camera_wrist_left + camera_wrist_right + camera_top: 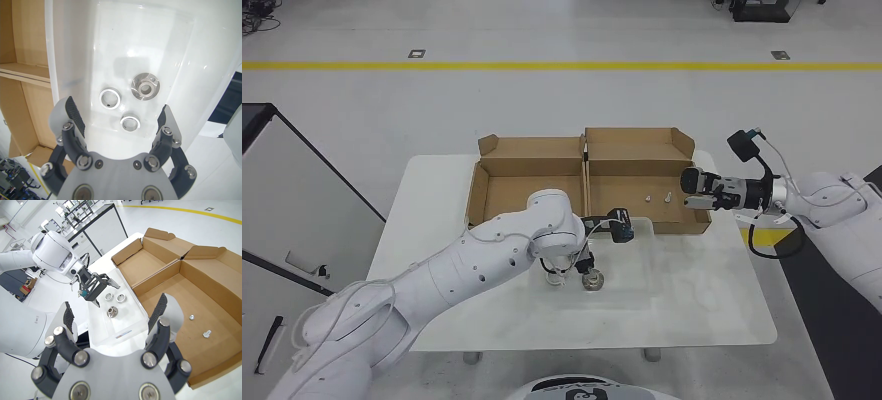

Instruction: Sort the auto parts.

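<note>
You had left gripper [117, 103] gaping over the tray [141, 37], hub [145, 89] and two collars [109, 98] flat, bores up; right gripper [115, 298] gaped too.

Silver flange [145, 89] & rings [109, 98]; clear tray [143, 37]; brown boxes [208, 281].

White table [712, 290] with clear tray [130, 323], cardboard boxes [532, 192]

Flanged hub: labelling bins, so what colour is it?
Round flanged metal hub: shiny silver, clearest in the left wrist view.
</note>
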`<state>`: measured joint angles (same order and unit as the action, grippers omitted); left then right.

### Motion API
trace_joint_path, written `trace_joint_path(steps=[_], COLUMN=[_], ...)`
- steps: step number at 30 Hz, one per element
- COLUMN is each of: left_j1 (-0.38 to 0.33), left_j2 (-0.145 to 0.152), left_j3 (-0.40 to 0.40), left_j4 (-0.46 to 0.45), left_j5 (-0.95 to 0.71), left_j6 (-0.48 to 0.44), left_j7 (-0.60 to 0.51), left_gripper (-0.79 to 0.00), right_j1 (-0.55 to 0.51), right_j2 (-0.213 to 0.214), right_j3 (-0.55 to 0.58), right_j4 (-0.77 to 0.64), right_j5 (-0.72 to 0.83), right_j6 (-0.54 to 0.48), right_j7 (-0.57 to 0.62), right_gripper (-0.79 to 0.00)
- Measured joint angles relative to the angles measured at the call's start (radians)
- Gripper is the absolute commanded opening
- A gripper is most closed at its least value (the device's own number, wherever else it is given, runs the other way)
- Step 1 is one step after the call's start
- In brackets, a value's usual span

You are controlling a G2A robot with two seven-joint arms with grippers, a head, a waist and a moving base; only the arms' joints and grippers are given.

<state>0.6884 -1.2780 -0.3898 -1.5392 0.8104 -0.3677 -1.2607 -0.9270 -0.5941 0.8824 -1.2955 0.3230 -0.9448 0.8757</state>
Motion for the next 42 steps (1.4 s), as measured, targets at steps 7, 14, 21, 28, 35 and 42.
trace_joint_path(steps=[7, 14, 21, 28, 35, 42], left_j1=[-0.028, -0.085, -0.108, -0.112, -0.106, -0.105], left_j2=[-0.027, -0.087, -0.13, -0.147, -0.155, -0.158], left_j3=[0.004, 0.063, 0.103, 0.112, 0.112, 0.114], left_j4=[0.018, 0.073, 0.146, 0.183, 0.204, 0.211], left_j5=[-0.076, -0.092, -0.105, -0.122, -0.136, -0.135], left_j6=[0.004, 0.003, -0.022, -0.054, -0.067, -0.066], left_j7=[-0.042, -0.076, -0.097, -0.11, -0.118, -0.126], left_gripper=[0.0, 0.0, 0.0, -0.108, -0.215, -0.366], right_j1=[0.0, 0.0, 0.0, 0.0, 0.0, 0.0], right_j2=[0.0, 0.0, 0.0, 0.0, 0.0, 0.0], right_j3=[0.0, 0.0, 0.0, 0.0, 0.0, 0.0], right_j4=[0.0, 0.0, 0.0, 0.0, 0.0, 0.0], right_j5=[0.0, 0.0, 0.0, 0.0, 0.0, 0.0], right_j6=[0.0, 0.0, 0.0, 0.0, 0.0, 0.0], right_j7=[0.0, 0.0, 0.0, 0.0, 0.0, 0.0], right_gripper=[0.0, 0.0, 0.0, 0.0, 0.0, 0.0])
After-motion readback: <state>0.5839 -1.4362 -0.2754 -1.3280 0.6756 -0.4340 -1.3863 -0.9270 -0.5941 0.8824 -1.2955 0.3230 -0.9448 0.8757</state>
